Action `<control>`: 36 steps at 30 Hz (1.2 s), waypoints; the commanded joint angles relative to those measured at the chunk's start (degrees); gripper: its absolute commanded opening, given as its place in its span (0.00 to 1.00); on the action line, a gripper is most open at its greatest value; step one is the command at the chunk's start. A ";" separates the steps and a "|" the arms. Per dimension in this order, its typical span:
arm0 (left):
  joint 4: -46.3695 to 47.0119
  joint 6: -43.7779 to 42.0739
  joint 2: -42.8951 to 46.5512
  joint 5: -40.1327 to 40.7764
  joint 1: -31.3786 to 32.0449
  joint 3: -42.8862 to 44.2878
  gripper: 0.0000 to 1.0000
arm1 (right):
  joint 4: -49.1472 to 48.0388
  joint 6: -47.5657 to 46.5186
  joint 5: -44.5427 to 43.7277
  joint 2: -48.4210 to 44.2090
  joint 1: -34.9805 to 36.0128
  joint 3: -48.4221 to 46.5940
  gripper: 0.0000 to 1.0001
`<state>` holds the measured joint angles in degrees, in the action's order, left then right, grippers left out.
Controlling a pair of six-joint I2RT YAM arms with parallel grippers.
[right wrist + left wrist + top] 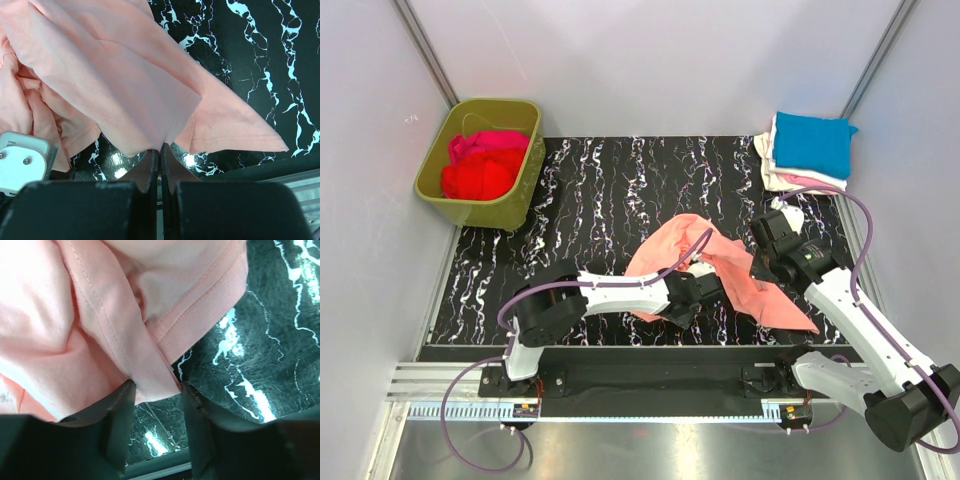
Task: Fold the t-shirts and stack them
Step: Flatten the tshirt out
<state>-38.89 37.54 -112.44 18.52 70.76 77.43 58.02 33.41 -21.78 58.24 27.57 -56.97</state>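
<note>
A salmon-pink t-shirt (715,262) lies crumpled and partly lifted at the middle of the black marbled table. My right gripper (766,266) is shut on a fold of it, and the cloth fans out from the pinched jaws (161,150). My left gripper (706,284) is open at the shirt's near-left side. A ribbed hem of the shirt (150,365) reaches down between its spread fingertips (157,387), with the table showing through the gap below. A folded stack with a bright blue t-shirt (812,143) on top stands at the back right.
An olive-green tub (480,205) at the back left holds a red t-shirt (478,179) and a magenta one (490,143). Cream and pink folded shirts (790,180) lie under the blue one. Grey walls close in on both sides.
</note>
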 commanded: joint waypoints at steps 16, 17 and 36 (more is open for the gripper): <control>-8.73 -0.19 8.81 4.06 -0.01 4.22 0.08 | -1.59 -0.89 1.30 0.21 -0.42 -1.47 0.00; -9.70 -0.27 10.56 3.98 -0.01 5.61 0.08 | -1.42 -0.98 1.56 0.12 -0.50 -2.26 0.00; -34.66 -14.23 32.02 21.45 -4.40 31.44 0.00 | 4.22 -10.28 0.07 -1.37 -0.42 -39.78 0.00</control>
<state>-67.46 29.91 -88.05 29.71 67.77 99.68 63.05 27.55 -20.40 60.29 27.46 -88.62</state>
